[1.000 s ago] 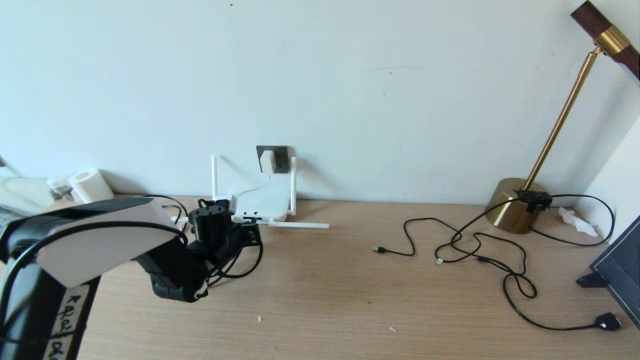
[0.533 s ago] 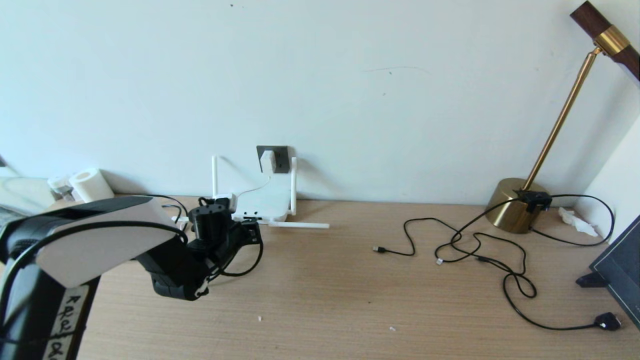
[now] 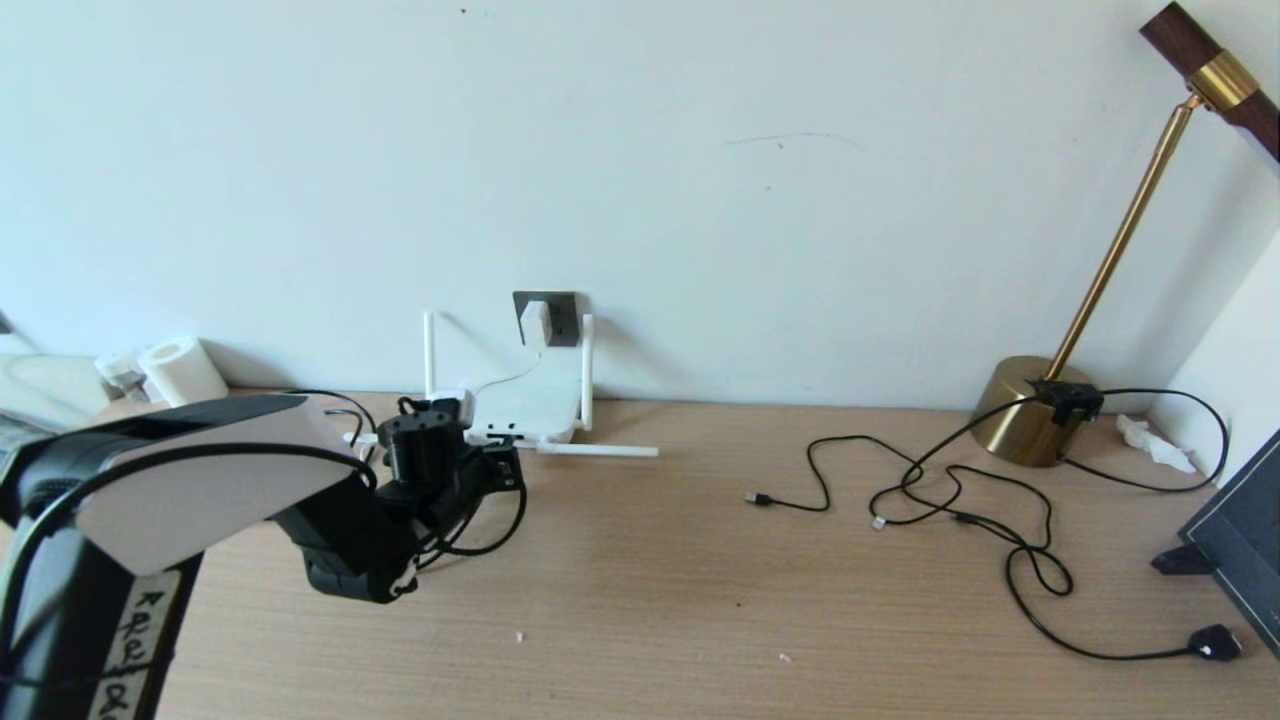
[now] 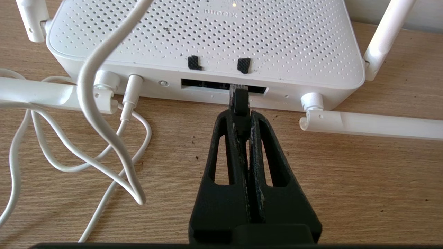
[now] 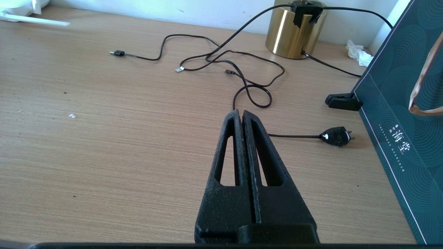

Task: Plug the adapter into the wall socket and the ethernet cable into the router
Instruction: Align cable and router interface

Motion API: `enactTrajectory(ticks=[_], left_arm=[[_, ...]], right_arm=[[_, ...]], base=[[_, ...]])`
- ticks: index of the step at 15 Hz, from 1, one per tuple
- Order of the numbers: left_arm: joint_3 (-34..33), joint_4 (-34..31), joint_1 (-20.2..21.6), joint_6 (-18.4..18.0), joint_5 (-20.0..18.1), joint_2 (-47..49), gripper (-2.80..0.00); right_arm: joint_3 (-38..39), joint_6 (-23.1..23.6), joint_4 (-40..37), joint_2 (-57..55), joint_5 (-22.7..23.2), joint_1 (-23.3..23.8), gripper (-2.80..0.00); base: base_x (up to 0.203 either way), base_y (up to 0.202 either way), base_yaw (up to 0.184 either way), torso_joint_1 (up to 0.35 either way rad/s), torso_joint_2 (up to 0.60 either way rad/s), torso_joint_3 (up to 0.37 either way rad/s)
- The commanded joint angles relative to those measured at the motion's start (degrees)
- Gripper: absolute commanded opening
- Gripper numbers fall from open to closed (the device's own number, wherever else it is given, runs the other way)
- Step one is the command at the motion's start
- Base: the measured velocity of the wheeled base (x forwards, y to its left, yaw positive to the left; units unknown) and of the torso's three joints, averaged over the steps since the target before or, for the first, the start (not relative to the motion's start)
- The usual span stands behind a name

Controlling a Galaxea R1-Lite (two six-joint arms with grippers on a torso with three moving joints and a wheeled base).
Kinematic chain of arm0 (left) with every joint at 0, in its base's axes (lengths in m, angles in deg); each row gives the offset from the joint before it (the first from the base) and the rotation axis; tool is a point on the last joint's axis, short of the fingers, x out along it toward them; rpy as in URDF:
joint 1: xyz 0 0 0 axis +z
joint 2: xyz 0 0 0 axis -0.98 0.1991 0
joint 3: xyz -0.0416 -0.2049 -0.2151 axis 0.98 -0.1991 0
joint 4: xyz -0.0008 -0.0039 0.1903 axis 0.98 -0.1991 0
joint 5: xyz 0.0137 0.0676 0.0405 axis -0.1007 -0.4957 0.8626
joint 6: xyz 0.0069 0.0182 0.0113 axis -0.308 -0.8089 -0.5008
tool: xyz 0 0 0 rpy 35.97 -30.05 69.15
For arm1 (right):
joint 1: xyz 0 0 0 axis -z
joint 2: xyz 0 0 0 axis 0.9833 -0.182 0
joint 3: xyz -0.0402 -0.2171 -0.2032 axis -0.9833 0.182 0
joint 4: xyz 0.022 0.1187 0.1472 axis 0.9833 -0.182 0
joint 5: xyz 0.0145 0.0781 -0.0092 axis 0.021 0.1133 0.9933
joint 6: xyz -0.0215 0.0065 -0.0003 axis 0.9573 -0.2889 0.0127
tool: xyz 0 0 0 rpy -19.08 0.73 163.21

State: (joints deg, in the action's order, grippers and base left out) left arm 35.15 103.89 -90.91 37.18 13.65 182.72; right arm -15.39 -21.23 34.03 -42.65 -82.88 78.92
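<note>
Gripping the ethernet cable [image 4: 239, 101] by its boot, my left gripper [image 4: 242, 119] is clenched on it; the black plug tip projects just past my fingertips and sits at the mouth of the dark port slot on the router [image 4: 207, 38]; whether the tip has latched I cannot tell. The router lies directly ahead of my jaws, its port edge facing them; one folded antenna [image 4: 370, 123] rests on the desk [image 4: 346, 180] to one side of my jaws, and the white cord [image 4: 104, 114] loops on the other side, plugged into the same edge.

The adapter [image 3: 535, 322] is seated in the wall socket [image 3: 560, 310], on the wall beyond the router; that half of the task appears done.

My right gripper [image 5: 242, 116] is clenched on nothing, hovering over bare desk well apart from the work; thin black cords [image 5: 242, 65] lie ahead of it.

Hazards from this position, as I judge them: a plug tilted against the slot would jam or chip its clip; pushing on a light, unbraced router would slide it toward the wall rather than seat the plug; the slot holds several ports, so a sideways offset could enter the wrong one; releasing before the latch engages would let the stiff cable spring the plug back out.
</note>
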Motion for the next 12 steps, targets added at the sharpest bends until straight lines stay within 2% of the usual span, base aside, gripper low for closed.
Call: enactTrajectory(ticks=[1,12], left_arm=[[-0.3,0.4,0.0,0.1,0.0,0.4,-2.8],[-0.7,0.5,0.0,0.1,-0.2,0.4,-2.8]], right_arm=[[0.0,0.0,0.0,0.0,0.0,0.0,-2.8],[0.0,0.1,0.0,0.0,0.0,0.0,-2.8]], base=[[0.0,0.0,0.0,0.0,0.0,0.0],[0.0,0.0,0.0,0.0,0.0,0.0]])
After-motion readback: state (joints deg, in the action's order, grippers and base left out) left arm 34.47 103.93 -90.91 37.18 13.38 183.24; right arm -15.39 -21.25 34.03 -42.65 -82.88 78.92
